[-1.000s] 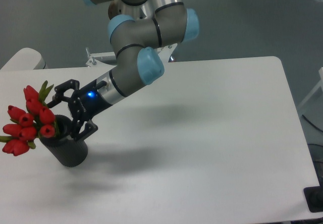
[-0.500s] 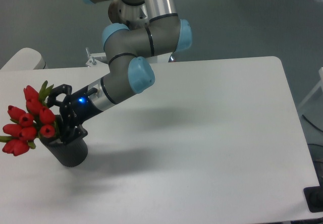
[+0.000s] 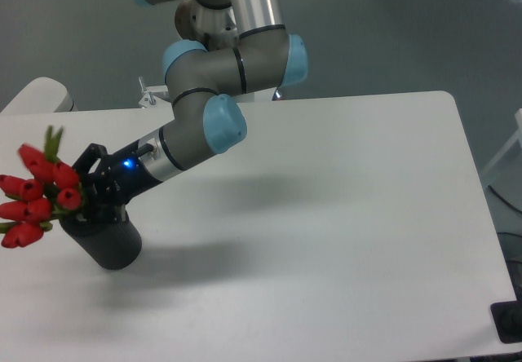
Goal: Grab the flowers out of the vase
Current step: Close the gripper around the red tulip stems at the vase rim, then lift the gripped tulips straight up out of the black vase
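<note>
The flowers (image 3: 37, 195), a bunch of red tulip buds with green leaves, lean out to the left over the table's left edge. Their stems run down into the vase (image 3: 110, 244), a short black cylinder standing near the front left of the table. My gripper (image 3: 84, 192) reaches in from the right, just above the vase's rim. Its black fingers are closed around the stems right under the buds. The stems themselves and the fingertips are mostly hidden behind the dark fingers and the buds.
The white table (image 3: 326, 215) stretches to the right and front of the vase. My arm (image 3: 220, 125) slants down from its base at the back. A rounded white object (image 3: 37, 94) sits beyond the table's back left corner.
The gripper moved left and down to the vase's mouth and closed in on the stems. The bunch has shifted left and slightly up along with it.
</note>
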